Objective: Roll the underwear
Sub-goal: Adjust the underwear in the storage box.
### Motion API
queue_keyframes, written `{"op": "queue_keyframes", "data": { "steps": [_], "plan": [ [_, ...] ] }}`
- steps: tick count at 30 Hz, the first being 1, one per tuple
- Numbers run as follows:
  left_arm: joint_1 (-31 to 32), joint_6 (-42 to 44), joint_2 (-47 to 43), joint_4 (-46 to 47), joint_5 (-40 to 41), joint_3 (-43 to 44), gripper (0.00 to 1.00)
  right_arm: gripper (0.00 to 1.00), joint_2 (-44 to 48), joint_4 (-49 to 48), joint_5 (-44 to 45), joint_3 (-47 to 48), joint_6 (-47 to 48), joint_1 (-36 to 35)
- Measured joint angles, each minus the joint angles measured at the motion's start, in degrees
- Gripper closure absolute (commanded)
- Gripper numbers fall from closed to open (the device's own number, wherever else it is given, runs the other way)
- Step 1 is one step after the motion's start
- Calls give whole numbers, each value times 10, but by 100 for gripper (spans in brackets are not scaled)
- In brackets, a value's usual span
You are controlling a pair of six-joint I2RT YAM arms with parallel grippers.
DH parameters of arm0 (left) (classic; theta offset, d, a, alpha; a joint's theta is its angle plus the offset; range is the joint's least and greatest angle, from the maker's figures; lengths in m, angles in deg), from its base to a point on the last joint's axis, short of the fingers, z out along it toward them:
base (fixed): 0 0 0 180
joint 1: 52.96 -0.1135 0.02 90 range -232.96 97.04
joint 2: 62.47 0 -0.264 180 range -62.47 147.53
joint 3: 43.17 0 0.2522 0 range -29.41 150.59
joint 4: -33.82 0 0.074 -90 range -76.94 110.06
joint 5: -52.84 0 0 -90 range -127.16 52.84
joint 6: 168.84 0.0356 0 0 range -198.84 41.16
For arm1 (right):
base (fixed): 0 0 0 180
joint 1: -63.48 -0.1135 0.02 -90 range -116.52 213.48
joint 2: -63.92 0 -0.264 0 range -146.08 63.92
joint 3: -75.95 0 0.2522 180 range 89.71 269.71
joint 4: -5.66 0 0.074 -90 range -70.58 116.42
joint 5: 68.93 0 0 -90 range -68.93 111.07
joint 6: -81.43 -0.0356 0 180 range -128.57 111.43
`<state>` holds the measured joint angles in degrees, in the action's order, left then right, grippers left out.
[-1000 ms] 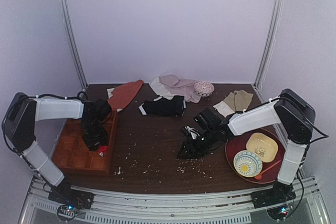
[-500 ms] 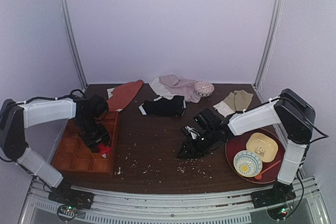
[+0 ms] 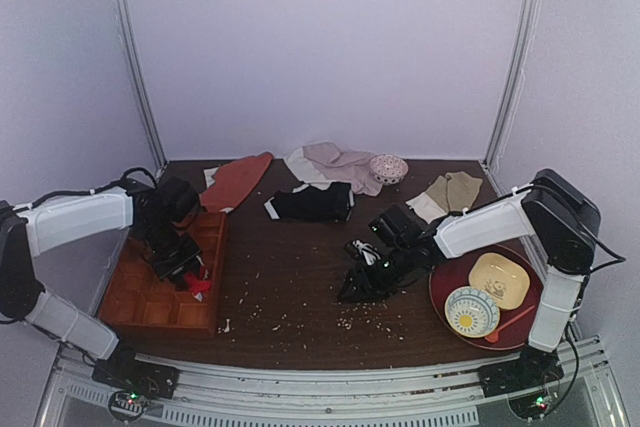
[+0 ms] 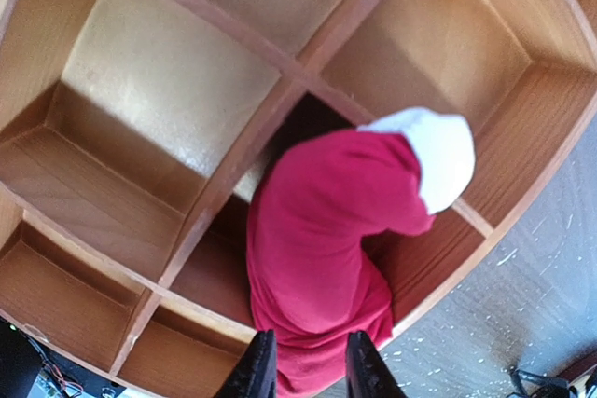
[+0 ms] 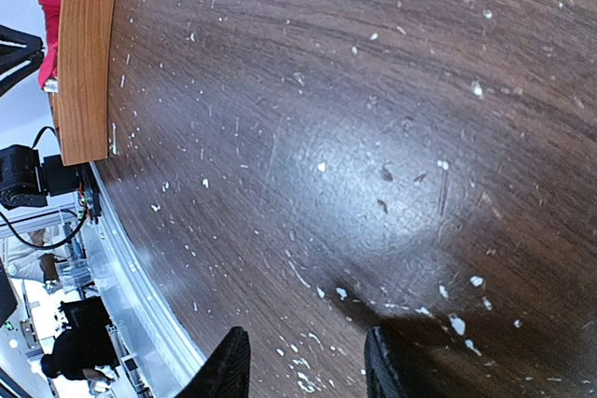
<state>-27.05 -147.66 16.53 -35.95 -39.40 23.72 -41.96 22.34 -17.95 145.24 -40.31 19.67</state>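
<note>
Our left end effector (image 4: 308, 370) is open over the underwear (image 4: 322, 230) straddling a tray divider (image 4: 233, 170), our right end effector (image 5: 308, 361) hangs released, so we risk the roll snagging and unravelling.

Brown wooden compartmented tray (image 3: 140, 302) lay beneath the left gripper (image 4: 308, 365); dark red round plate (image 3: 438, 282) beside the right gripper (image 5: 303, 361); black fabric briefs (image 3: 312, 204) beyond.
</note>
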Motion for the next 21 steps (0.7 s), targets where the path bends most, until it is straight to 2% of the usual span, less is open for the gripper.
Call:
{"op": "queue_keyframes", "data": {
  "steps": [2, 7, 21],
  "plan": [
    [4, 0, 0, 1, -3, -3, 82, 57, -1, -1, 0, 0, 0, 0],
    [10, -5, 6, 16, -13, -18, 90, 57, -3, -6, -2, 0, -1, 0],
    [9, -16, 80, 61, -31, -15, 92, 57, -3, -6, -2, 0, -2, 0]
  ]
}}
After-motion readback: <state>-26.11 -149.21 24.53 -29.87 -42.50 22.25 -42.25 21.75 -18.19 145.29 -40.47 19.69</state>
